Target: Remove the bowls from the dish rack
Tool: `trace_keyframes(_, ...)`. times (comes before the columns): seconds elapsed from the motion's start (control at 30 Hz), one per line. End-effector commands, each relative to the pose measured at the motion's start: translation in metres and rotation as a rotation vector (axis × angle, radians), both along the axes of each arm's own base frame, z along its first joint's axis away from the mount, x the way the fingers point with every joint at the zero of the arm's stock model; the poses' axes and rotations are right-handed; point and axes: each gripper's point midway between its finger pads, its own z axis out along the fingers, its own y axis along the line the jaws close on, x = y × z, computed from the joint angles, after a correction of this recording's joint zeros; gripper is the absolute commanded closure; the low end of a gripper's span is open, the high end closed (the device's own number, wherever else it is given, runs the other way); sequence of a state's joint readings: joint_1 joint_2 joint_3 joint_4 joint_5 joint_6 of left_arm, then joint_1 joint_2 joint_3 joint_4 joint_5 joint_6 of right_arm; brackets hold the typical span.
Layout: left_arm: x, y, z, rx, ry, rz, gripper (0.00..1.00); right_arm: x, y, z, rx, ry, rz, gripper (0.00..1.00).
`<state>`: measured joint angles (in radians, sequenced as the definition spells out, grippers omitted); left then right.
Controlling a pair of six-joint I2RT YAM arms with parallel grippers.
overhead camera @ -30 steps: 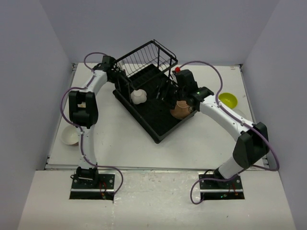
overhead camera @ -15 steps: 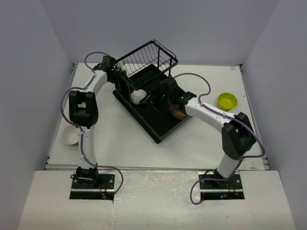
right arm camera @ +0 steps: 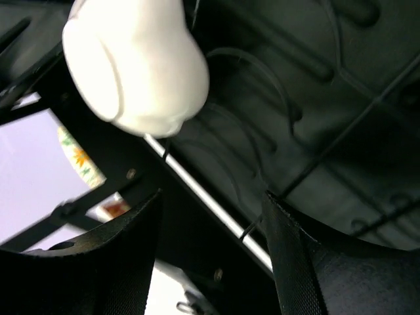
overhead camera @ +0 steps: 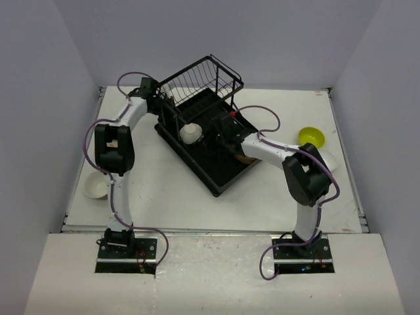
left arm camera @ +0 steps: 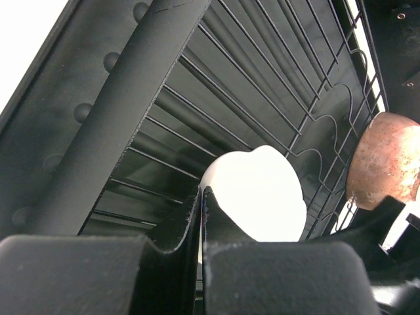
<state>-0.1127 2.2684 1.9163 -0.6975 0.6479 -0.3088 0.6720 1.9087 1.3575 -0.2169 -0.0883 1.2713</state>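
Right gripper [right arm camera: 213, 197] spread, white bowl [right arm camera: 134, 62] ahead-left; we shift left, straddle its edge, keep clear of dish rack [right arm camera: 341, 131] wires.

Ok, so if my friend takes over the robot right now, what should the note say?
Left end effector: shut, nothing in it, at the dish rack, pointing toward the white bowl.
Right end effector: open, empty, over the rack close to that same bowl.
In the rack: the white bowl and a brown bowl.
Done: a lime-green bowl and another white bowl sit out on the table.
Left: lift out both rack bowls.
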Motion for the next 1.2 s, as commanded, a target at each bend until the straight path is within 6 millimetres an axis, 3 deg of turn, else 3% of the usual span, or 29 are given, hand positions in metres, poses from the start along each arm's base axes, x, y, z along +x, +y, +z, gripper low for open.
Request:
trace_keyframes(0.0,-0.019,-0.021,0.012,-0.032,0.019,-0.074,1.00,0.029,0.003,0.019,-0.017,-0.113,-0.032,0.37)
trace_keyframes(0.17,-0.022,-0.019,0.007,-0.023,0.028,-0.079,1.00,0.034,0.005,0.016,-0.037,-0.131,-0.019,0.36)
trace_keyframes(0.43,-0.022,-0.017,0.008,-0.030,0.031,-0.072,1.00,0.037,-0.004,0.034,-0.058,-0.182,-0.023,0.37)
trace_keyframes(0.87,-0.023,-0.014,0.012,-0.030,0.028,-0.060,1.00,0.069,0.008,0.021,-0.075,-0.194,0.002,0.37)
trace_keyframes(1.17,-0.022,-0.014,0.010,-0.032,0.027,-0.060,1.00,0.073,0.002,0.009,-0.080,-0.175,-0.016,0.33)
